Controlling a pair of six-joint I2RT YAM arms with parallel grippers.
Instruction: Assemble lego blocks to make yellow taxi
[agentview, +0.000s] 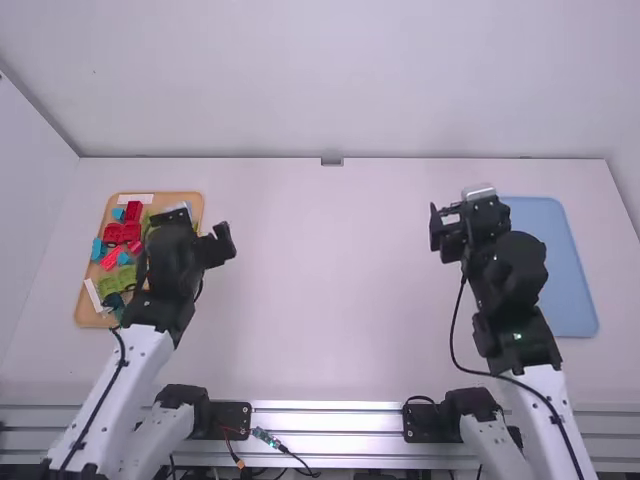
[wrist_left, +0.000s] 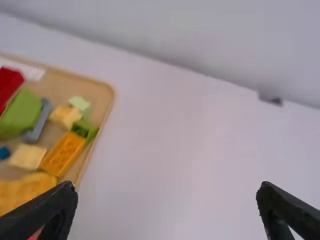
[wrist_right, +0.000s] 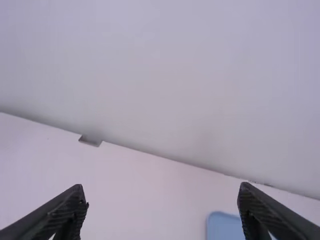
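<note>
My left gripper (wrist_left: 167, 189) and right gripper (wrist_right: 161, 189) gape empty; building seems unstarted. Next, grip a yellow block (wrist_left: 63, 153) in the tray (wrist_left: 59, 91).

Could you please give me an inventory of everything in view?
Tan tray: one, left side of table
Red blocks: several, in tan tray
Green blocks: several, in tan tray
Yellow and orange blocks: several, in tan tray
Blue blocks: several, in tan tray
White pieces: at least two, in tan tray
Grey piece: one, beside a green block
Blue tray: one, right side
Table: one, white
Wall: white, behind table
Bracket: one, grey, far edge
Rails: several, silver, near edge
Cables: several, mostly black, along arms and near edge
Arms: two, white and black, left and right
Left gripper, right gripper: two, black, open, above table
</note>
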